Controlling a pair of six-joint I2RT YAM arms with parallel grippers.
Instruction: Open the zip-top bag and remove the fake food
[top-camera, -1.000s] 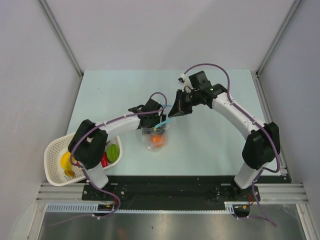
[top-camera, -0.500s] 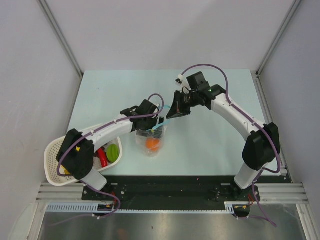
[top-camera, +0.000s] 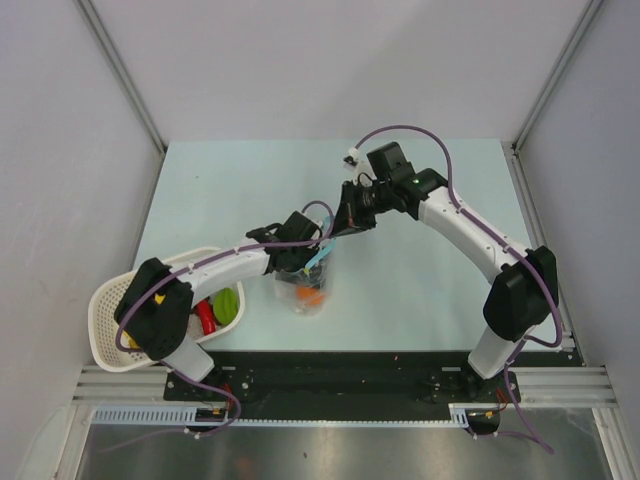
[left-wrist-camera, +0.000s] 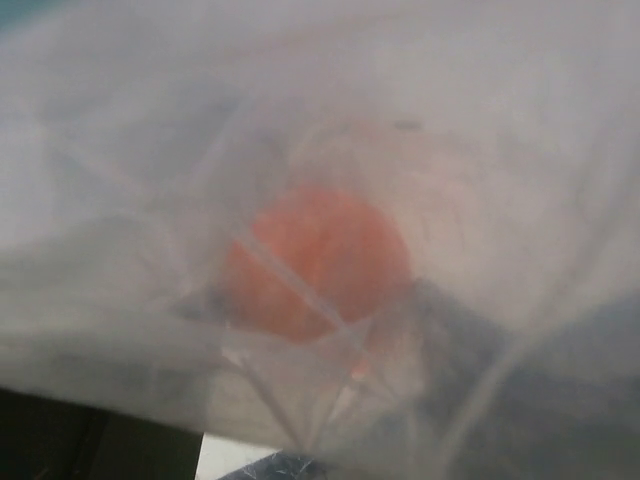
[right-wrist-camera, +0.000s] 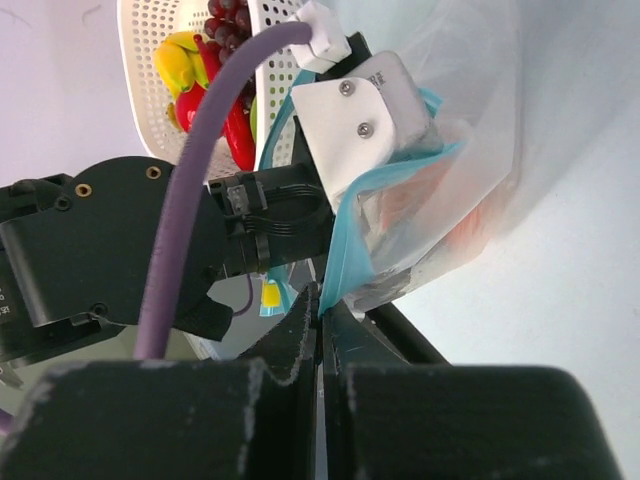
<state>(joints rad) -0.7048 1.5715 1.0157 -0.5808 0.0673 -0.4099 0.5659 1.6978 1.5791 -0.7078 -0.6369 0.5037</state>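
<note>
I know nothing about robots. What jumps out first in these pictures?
Two arms meet in the middle over a clear zip-top bag. The right gripper pinches its blue zip strip and the left gripper dips into the mouth. An orange ball glows through the plastic inside. At the near left, a white mesh basket holds bright fake food.

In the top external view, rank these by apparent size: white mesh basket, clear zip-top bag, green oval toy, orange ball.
1. white plastic mesh basket
2. clear crinkly zip-top bag
3. green oval toy piece
4. orange toy ball, partly hidden inside the bag, so its rank against the green piece is unsure.
</note>
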